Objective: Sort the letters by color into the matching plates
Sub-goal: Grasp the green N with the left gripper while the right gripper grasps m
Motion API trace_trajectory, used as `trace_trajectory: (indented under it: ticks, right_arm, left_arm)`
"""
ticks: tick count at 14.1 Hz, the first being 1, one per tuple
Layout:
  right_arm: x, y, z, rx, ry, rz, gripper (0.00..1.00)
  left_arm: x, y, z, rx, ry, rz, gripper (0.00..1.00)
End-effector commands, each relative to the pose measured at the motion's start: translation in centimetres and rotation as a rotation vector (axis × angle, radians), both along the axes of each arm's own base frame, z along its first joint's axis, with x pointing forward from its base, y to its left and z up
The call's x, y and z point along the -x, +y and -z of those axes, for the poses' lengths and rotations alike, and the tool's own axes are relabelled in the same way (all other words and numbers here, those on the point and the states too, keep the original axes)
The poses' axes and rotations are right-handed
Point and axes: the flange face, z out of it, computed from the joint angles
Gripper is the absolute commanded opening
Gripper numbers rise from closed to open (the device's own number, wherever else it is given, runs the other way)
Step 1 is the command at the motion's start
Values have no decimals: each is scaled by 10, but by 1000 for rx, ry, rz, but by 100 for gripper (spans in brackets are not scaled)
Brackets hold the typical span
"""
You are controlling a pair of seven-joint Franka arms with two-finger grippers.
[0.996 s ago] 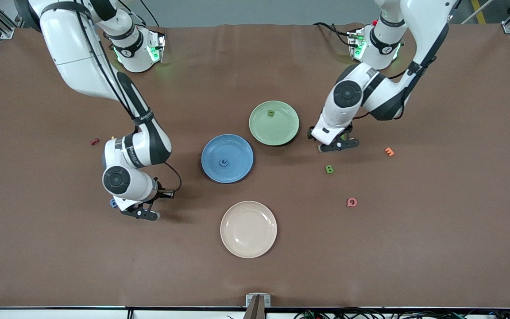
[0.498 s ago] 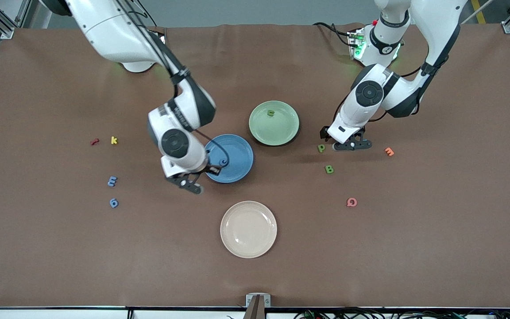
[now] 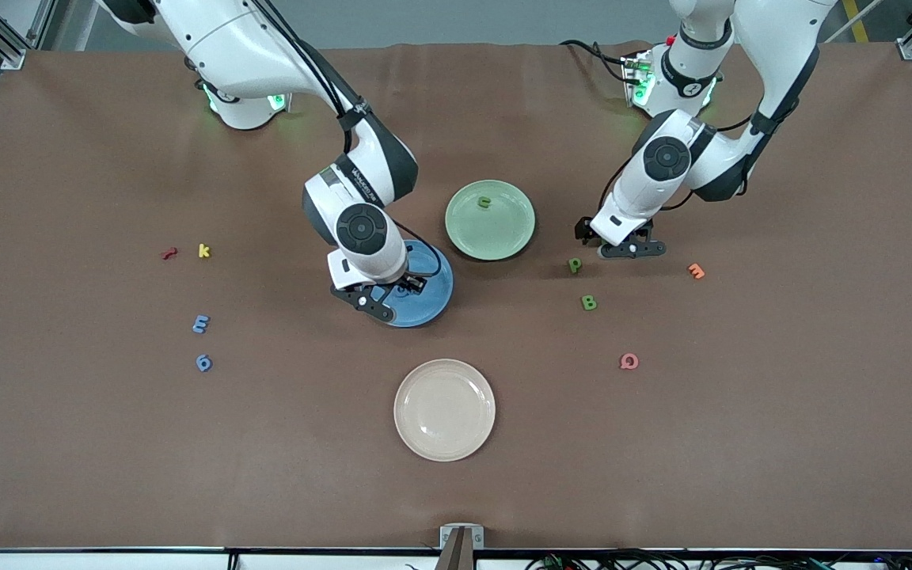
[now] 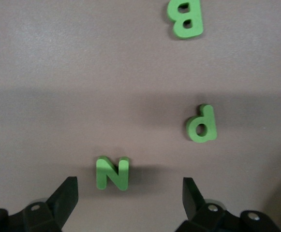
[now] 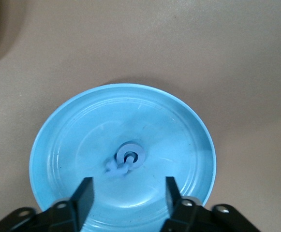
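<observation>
Right end effector (image 3: 389, 298) hangs over the blue plate (image 3: 434, 294) mid-tabletop, fingers spread, nothing pinched; two blue letters (image 5: 125, 162) lie touching in the plate's centre, directly below it. Left end effector (image 3: 622, 248) is low over the tabletop toward the left arm's end, fingers spread wide and empty. Green N (image 4: 112, 172) lies flat just ahead of the gap between its fingers, off to one side, so likely next pick. Green p (image 3: 575, 265) and green B (image 3: 589, 302) are near. Green plate (image 3: 508, 237) holds one green letter (image 3: 485, 203).
</observation>
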Motion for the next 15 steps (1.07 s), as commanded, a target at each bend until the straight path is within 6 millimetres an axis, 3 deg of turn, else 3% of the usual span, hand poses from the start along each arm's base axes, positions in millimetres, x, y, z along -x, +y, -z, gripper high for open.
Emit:
trace_trajectory:
  ticks: [1, 5, 7, 8, 9, 10, 12, 15]
  right_arm:
    - [-8, -19, -14, 13, 0, -32, 100]
    - [-55, -124, -34, 33, -2, -158, 97]
    - [-67, -190, -41, 35, -2, -201, 82]
    - [-71, -218, -44, 28, 2, -220, 64]
    - [-74, -247, -47, 21, 0, -228, 53]
    - [-74, -274, -49, 12, -5, -240, 50]
    - [-68, -311, -43, -1, -20, -269, 48]
    - [-55, -358, -17, -16, -80, -307, 48]
  left_arm:
    - [4, 5, 3, 15, -26, 16, 95]
    - [2, 18, 15, 16, -30, 47, 95]
    - [2, 16, 17, 24, -30, 49, 93]
    - [3, 15, 18, 26, -27, 44, 92]
    - [4, 14, 19, 27, -23, 41, 91]
    - [5, 14, 22, 30, -16, 41, 91]
    - [6, 13, 23, 30, -14, 42, 85]
    - [7, 13, 25, 32, -6, 39, 73]
